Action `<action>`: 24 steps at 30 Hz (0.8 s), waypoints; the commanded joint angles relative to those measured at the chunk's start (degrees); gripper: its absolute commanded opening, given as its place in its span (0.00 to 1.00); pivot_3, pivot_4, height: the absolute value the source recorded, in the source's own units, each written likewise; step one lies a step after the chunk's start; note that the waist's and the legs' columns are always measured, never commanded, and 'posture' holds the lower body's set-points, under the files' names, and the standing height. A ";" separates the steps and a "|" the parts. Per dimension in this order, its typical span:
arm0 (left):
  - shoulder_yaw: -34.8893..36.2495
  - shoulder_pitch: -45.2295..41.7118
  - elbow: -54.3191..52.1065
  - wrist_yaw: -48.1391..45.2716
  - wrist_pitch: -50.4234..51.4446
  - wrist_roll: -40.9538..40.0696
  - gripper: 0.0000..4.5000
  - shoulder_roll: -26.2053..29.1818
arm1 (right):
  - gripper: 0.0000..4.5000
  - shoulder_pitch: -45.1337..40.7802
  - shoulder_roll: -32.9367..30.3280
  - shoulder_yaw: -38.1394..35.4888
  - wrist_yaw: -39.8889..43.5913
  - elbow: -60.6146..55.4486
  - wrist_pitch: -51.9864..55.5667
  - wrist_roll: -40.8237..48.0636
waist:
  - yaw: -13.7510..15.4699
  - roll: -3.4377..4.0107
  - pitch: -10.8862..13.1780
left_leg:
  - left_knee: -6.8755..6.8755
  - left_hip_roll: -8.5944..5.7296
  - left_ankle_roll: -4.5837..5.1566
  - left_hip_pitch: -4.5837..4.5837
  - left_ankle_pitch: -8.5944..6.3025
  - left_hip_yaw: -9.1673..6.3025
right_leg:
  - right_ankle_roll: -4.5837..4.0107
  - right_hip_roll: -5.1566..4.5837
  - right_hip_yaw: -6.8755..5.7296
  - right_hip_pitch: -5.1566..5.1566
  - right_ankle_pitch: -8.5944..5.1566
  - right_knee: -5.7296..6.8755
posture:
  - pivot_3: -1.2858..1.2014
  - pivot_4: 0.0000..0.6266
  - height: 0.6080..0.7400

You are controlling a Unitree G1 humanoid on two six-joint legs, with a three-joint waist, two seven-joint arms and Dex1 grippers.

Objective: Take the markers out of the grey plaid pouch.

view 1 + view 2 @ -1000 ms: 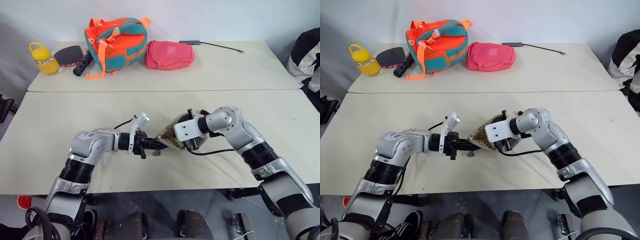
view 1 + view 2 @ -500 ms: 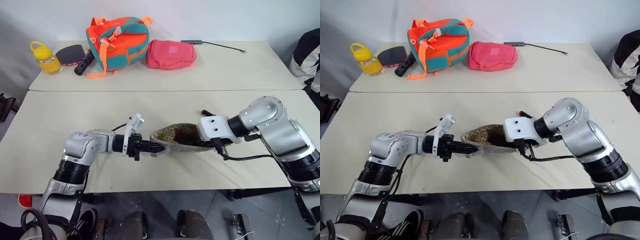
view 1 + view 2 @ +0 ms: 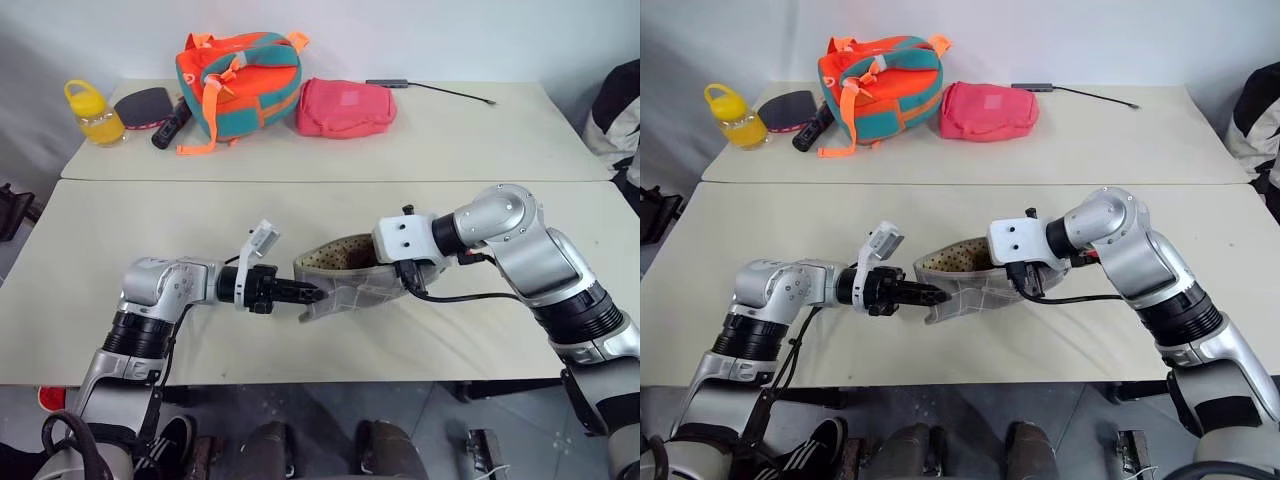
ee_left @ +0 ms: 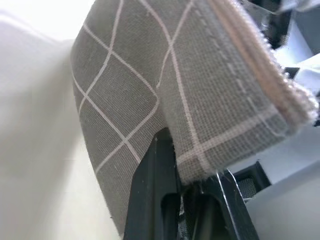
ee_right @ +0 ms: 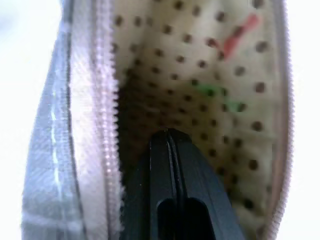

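1. Right now our left gripper (image 3: pixel 312 294) has its two black fingers pinched tight on one end of the grey plaid pouch (image 3: pixel 350 284); in the left wrist view the fingers (image 4: pixel 155 190) clamp a fold of woven grey cloth w/ thin white grid lines.
2. Our right gripper (image 5: pixel 170 150) has its fingers pressed together, slim and black, poking inside the pouch mouth; we can't tell whether it grips anything.
3. Pouch hangs between the two grippers, just above the near table (image 3: pixel 300 215), mouth up & open. Outside: coarse weave. Lining: pale cream w/ brown dots. A pinkish zipper tape (image 5: pixel 107 100) runs along the rim.
4. Inside, right wrist view gives a blurry green streak (image 5: pixel 212 92) and a reddish one (image 5: pixel 240 30) against the lining; too soft to say whether these are markers.
5. The pouch's far end is hidden behind our right wrist block (image 3: pixel 405 240).
6. Further out, on the far table (image 3: pixel 480 130): orange-teal backpack (image 3: pixel 238 78), puffy, w/ orange straps; soft pink pouch (image 3: pixel 345 107) just beside it; yellow bottle (image 3: pixel 94 113); a dark flat paddle-like thing (image 3: pixel 142 105), between the bottle and the backpack; a thin cable (image 3: pixel 440 91).
7. At the right edge, a black-and-white garment (image 3: pixel 615 120), cut off.
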 commanded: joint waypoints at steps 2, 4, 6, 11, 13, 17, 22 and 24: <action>-1.31 0.55 -1.46 -2.40 -1.35 -1.06 0.00 -0.73 | 0.26 1.18 -4.33 -0.77 4.89 -4.15 0.77 1.33 | 0.03 0.00 0.00 | 0.04 0.00 0.00 -0.07 0.00 -0.01 | 0.00 0.00 -0.02 -0.05 0.00 0.00 | 0.52 0.24 1.00; -1.98 0.73 -1.52 -2.57 -2.37 -0.41 0.00 -0.80 | 0.41 1.97 -5.91 -0.42 7.13 -6.74 1.34 2.16 | -0.09 0.00 0.00 | 0.07 0.00 0.00 -0.10 0.00 -0.03 | 0.00 0.01 -0.03 -0.07 0.00 0.00 | 0.52 0.24 1.00; -4.00 1.02 -1.49 -2.39 -7.71 3.20 0.00 -0.38 | 0.41 2.37 -5.52 0.30 7.36 -7.95 3.23 2.59 | -0.14 -0.01 0.00 | 0.08 0.01 0.00 -0.11 0.00 -0.01 | 0.00 0.02 -0.02 -0.08 0.00 0.00 | 0.52 0.24 1.00; -3.39 0.72 3.34 -1.00 -14.69 7.16 0.00 -1.28 | 0.41 4.18 -1.08 4.74 1.27 -1.62 -6.39 -4.49 | -0.46 -0.01 0.00 | 0.24 0.03 0.00 -0.09 0.00 0.08 | -0.03 0.07 0.06 -0.08 -0.01 0.05 | 0.52 0.24 1.00; -3.51 1.26 3.61 -2.03 -16.04 7.65 0.00 -0.79 | 0.41 3.33 -0.05 5.38 -0.95 2.12 -8.24 -7.13 | -0.41 -0.01 0.00 | 0.27 0.04 0.00 -0.12 0.00 0.09 | -0.03 0.06 0.08 -0.12 -0.01 0.07 | 0.52 0.24 1.00; -3.02 1.41 3.49 -2.90 -15.91 7.28 0.00 -0.21 | 0.41 2.02 0.12 6.07 -1.17 5.74 -11.08 -9.59 | -0.41 -0.01 0.00 | 0.29 0.06 0.01 -0.13 0.00 0.07 | -0.03 0.04 0.08 -0.12 -0.01 0.10 | 0.52 0.24 1.00; -2.95 1.42 3.27 -2.65 -16.25 7.36 0.00 -0.41 | 0.41 1.87 0.03 6.12 1.83 4.64 -8.24 -8.99 | -0.37 -0.01 0.00 | 0.31 0.06 0.01 -0.13 0.00 0.05 | -0.03 0.04 0.07 -0.11 -0.01 0.12 | 0.52 0.24 1.00; -2.77 1.53 2.98 -2.31 -16.24 7.18 0.00 -0.72 | 0.41 2.06 -0.08 6.27 2.41 4.19 -8.01 -9.36 | -0.36 -0.01 0.00 | 0.31 0.07 0.01 -0.13 0.00 0.04 | -0.03 0.05 0.06 -0.11 -0.01 0.14 | 0.52 0.24 1.00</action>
